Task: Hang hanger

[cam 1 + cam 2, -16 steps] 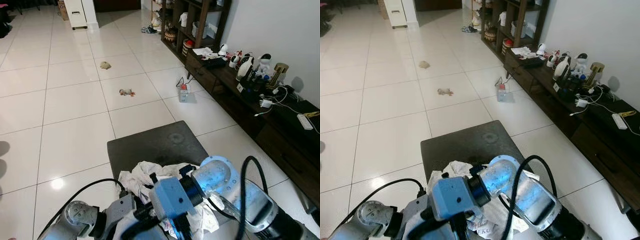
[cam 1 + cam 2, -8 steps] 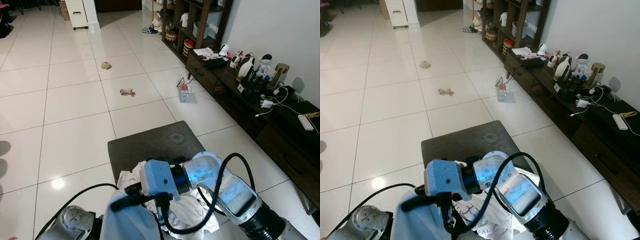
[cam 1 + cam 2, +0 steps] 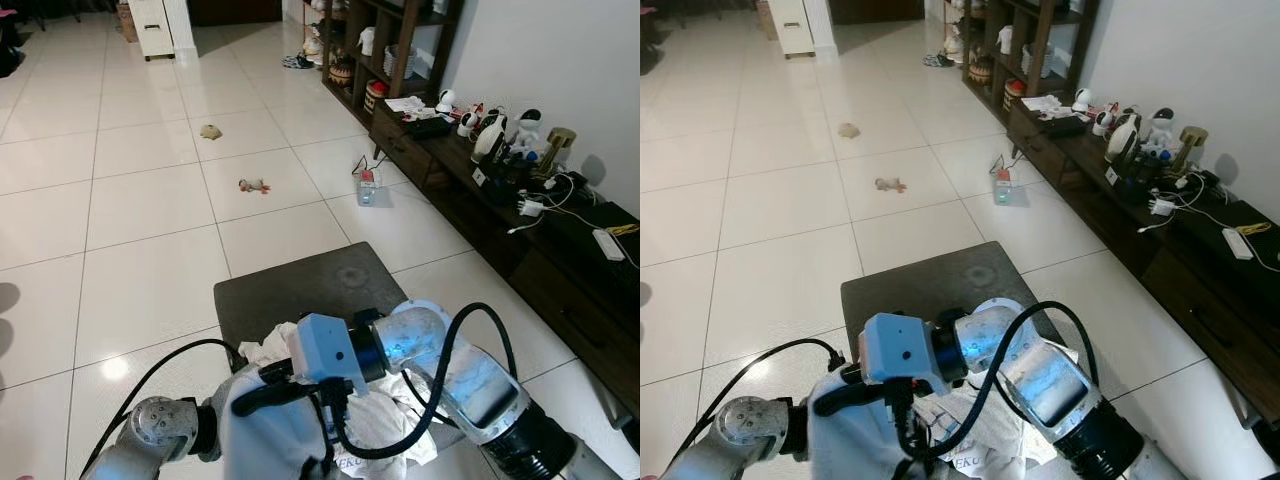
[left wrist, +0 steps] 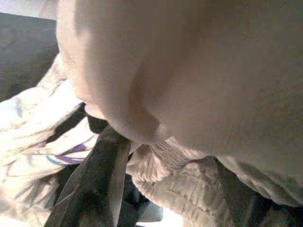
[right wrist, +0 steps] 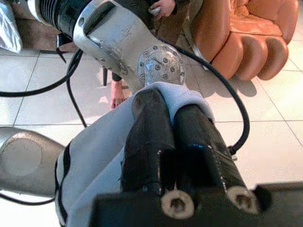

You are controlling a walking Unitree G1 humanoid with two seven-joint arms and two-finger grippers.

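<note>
Garment (image 3: 265, 430), pale grey-white, now hangs draped over the left arm (image 3: 150, 435) at the near edge; half a second ago it sat bunched lower and nearer, and a second ago the arms were crossed without it spread like this. Right arm (image 3: 450, 365) has swung across from the right, its blue wrist block now near the middle, over the clothes pile (image 3: 385, 420) on the dark stool (image 3: 300, 285).

Right pincer (image 5: 182, 142): fingers pressed together, pinching a fold of the garment against the left arm. Left pincer (image 4: 161, 161) shows below the cloth; fingers spread, with bunched cloth between them.

Hanger itself can't be made out, likely hidden inside the garment. Judgement: still the lift/arrange step, hanging not yet begun; no rail nearby. Toys lie far off on the floor (image 3: 150, 200).
</note>
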